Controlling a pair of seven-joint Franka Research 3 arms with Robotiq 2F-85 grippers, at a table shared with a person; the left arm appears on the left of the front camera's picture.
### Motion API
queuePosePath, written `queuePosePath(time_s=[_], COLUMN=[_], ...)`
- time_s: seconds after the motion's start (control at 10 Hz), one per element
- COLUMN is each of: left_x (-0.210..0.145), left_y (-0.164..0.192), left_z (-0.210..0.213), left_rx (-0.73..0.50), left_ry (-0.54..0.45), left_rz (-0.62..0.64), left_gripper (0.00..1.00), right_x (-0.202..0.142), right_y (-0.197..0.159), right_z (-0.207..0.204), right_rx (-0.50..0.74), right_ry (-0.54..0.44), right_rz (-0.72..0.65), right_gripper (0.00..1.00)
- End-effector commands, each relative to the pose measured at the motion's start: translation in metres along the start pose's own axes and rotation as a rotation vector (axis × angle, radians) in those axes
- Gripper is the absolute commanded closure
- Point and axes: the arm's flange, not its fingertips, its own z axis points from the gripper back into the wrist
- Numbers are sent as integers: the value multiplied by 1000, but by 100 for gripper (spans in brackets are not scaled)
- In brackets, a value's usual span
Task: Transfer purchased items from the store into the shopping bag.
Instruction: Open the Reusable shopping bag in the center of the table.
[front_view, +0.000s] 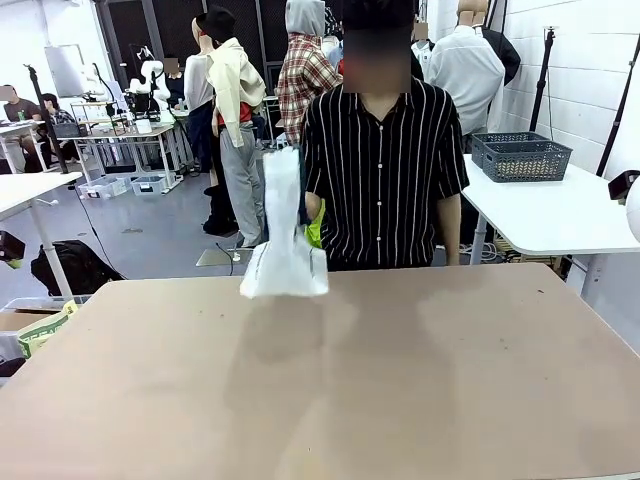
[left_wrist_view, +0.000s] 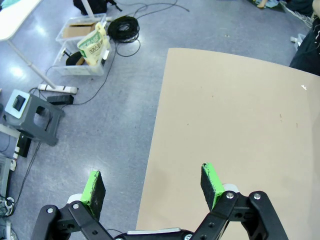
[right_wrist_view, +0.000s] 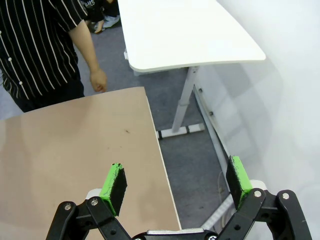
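A person in a striped shirt at the far side holds the shopping bag up by its dark handles, and the white bag hangs just above the far edge of the brown table. Something yellow-green shows behind the bag. The purchased items are out of view. My left gripper stands open above the table's left edge with nothing between its green pads. My right gripper is open too, above the table's right edge. The person's other hand hangs beside the table.
Dark lattice baskets stand on a white side table at the back right; I cannot tell whether one is the store. On the floor to the left are a plastic box, cables and a grey step stool.
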Motion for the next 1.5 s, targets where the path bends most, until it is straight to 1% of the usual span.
queuePosePath(time_s=[0.0,1.3,1.4], left_x=[-1,-1,0], left_y=[1,1,0], left_z=[0,0,0], left_rx=[9,9,0], left_ry=[5,5,0], left_rz=[-17,-17,0], left_gripper=[0,0,0], right_x=[-1,-1,0], right_y=[0,0,0], right_z=[0,0,0], right_rx=[-1,-1,0], right_ry=[5,5,0], right_rz=[15,15,0], right_gripper=[0,0,0])
